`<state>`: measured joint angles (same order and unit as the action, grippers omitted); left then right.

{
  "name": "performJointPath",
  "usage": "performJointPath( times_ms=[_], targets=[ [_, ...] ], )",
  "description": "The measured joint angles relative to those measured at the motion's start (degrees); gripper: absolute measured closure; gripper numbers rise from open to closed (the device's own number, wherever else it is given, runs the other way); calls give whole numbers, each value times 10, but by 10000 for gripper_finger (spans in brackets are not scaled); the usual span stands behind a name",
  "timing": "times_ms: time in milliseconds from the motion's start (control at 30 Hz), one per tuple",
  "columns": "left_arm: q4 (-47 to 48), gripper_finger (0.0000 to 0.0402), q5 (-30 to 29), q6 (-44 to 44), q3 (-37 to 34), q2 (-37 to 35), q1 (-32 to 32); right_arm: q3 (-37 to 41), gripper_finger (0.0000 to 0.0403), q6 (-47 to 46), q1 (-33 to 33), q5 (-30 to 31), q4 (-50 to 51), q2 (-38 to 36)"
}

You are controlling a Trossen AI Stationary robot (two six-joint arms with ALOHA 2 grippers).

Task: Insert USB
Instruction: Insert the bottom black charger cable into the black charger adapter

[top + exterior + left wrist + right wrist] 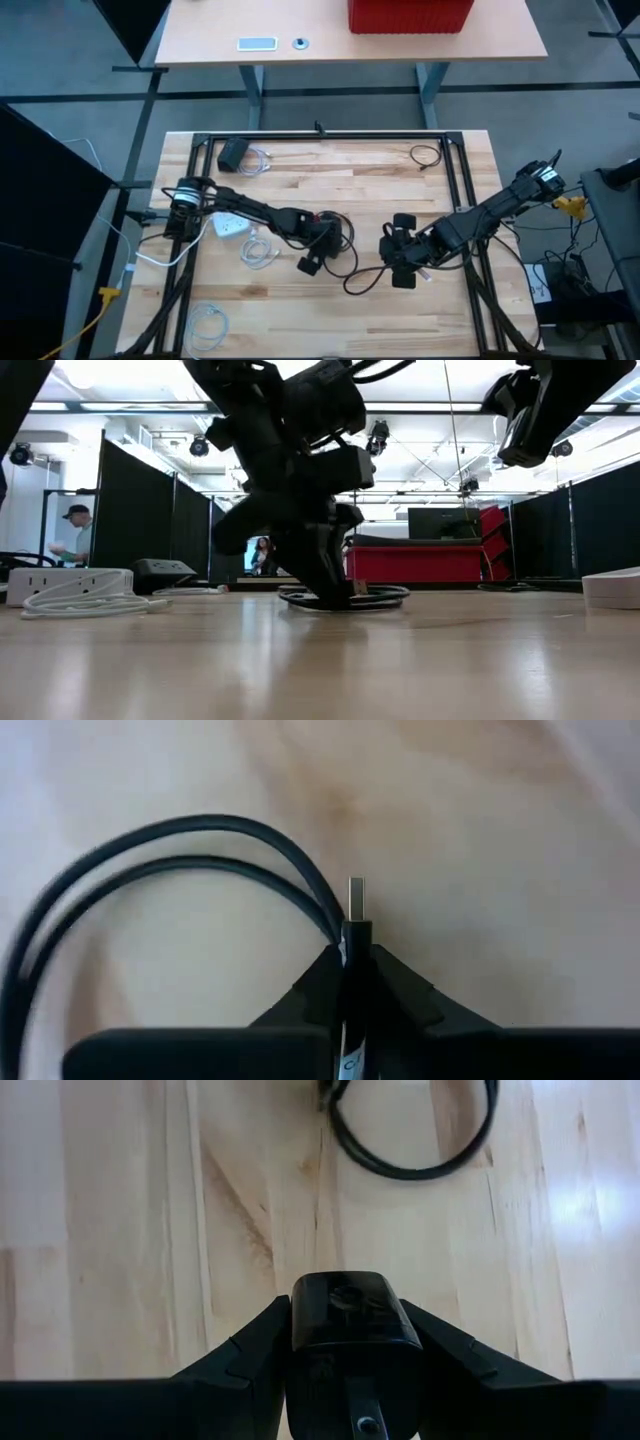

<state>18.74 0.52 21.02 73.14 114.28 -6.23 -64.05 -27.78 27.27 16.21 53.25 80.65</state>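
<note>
Left pincer, centre of high view: clamped on black USB cable, metal plug protruding. Right pincer, centre-right: clamped on black adapter block above counter.

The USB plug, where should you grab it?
Grab the black plug body just behind the silver tip, squeezing its two flat sides, as the left tool does. That leaves the tip sticking out free, ready to push in.

black cable | silver usb plug | pale wood table | red bin
</note>
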Motion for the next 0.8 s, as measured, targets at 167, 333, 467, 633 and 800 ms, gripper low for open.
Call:
performJointPath(
  times_ms=[167, 333, 467, 633, 800],
  targets=[
    [-23, 380, 0, -43, -13, -42, -3, 6, 257, 44, 21, 72, -8, -19],
    [-155, 380, 0, -111, -91, -102, -11, 63, 257, 78, 34, 108, -104, -72],
    [-325, 380, -1, -163, -181, -147, -18, 139, 257, 105, 30, 106, -232, -122],
    [-562, 380, -1, -202, -283, -178, -28, 221, 257, 142, 2, 40, -406, -166],
    [-662, 380, -1, -218, -338, -179, -36, 257, 257, 186, -33, -43, -558, -181]
  ],
)
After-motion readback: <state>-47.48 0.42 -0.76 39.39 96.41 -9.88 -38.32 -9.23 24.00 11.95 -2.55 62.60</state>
